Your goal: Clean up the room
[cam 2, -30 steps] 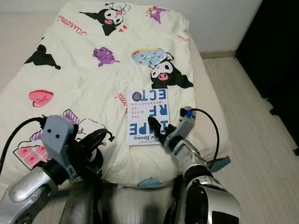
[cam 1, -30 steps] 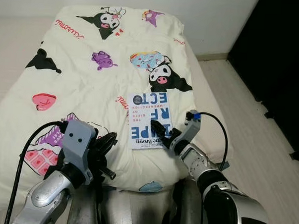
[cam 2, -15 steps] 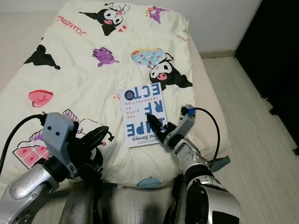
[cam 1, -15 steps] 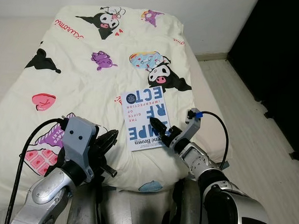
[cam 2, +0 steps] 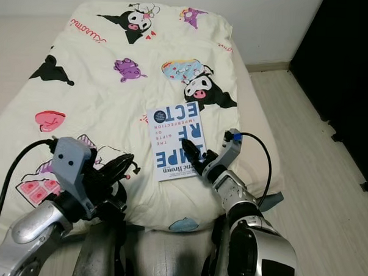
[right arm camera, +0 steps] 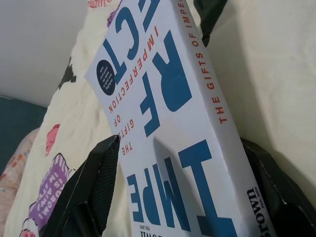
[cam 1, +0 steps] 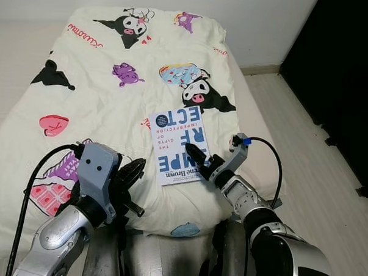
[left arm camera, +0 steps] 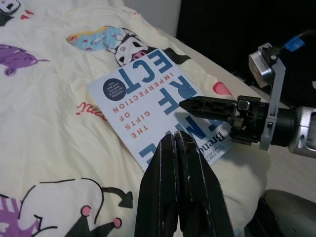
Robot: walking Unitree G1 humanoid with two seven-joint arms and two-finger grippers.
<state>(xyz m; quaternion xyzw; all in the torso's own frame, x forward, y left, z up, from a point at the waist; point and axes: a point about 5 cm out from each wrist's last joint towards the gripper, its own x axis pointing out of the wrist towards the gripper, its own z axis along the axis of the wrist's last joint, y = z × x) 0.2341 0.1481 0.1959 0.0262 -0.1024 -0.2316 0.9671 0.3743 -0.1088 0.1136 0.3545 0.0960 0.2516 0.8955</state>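
A white book (cam 1: 178,141) with big blue letters lies on the cream cartoon-print duvet (cam 1: 106,107), close to the bed's front right edge. My right gripper (cam 1: 198,163) is at the book's near corner and stands open. One finger (right arm camera: 94,187) lies over the cover, and the other finger (right arm camera: 276,192) sits below the spine side, so the book (right arm camera: 163,123) is between them. My left gripper (cam 1: 135,171) hovers over the duvet left of the book, with its fingertips (left arm camera: 174,143) pressed together and holding nothing.
The bed runs back to a white wall. Pale wood floor (cam 1: 320,174) lies to the right of the bed, with a dark area (cam 1: 349,72) beyond it. My own legs (cam 1: 166,259) stand against the bed's front edge.
A second ago the book lay a little further right. It has since shifted and turned slightly left with my right gripper at its corner. Both arms have barely moved in the last half second.
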